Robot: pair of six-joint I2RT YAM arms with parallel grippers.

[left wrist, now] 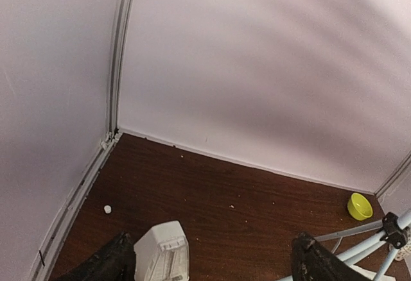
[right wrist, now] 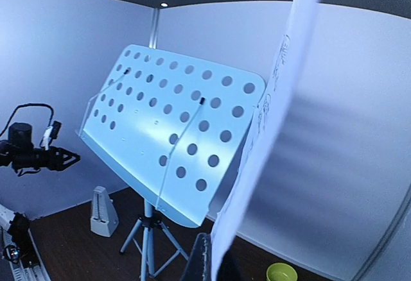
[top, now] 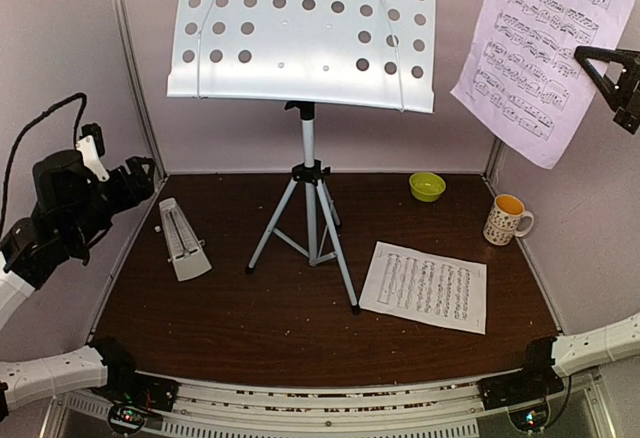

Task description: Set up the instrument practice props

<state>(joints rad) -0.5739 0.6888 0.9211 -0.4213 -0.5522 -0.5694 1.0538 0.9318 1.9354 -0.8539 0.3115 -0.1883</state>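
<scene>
The pale perforated music stand (top: 305, 33) stands on its silver tripod (top: 310, 218) at the table's middle, its desk bare. My right gripper (top: 582, 55) is raised at the far right, shut on the edge of a sheet-music page (top: 540, 48) that hangs beside the stand's right edge. The right wrist view shows this page edge-on (right wrist: 270, 133) above my gripper (right wrist: 215, 265). A second page (top: 425, 286) lies flat on the table at front right. The grey metronome (top: 183, 243) stands at the left. My left gripper (top: 140, 180) hovers open above it, with the metronome (left wrist: 162, 252) near its left finger (left wrist: 106, 265).
A yellow-green bowl (top: 427, 186) sits at the back right. A patterned mug (top: 505, 219) stands by the right wall. Pale walls close the table on three sides. The tripod legs (left wrist: 385, 233) spread across the middle. A small white bit (left wrist: 107, 209) lies near the left wall.
</scene>
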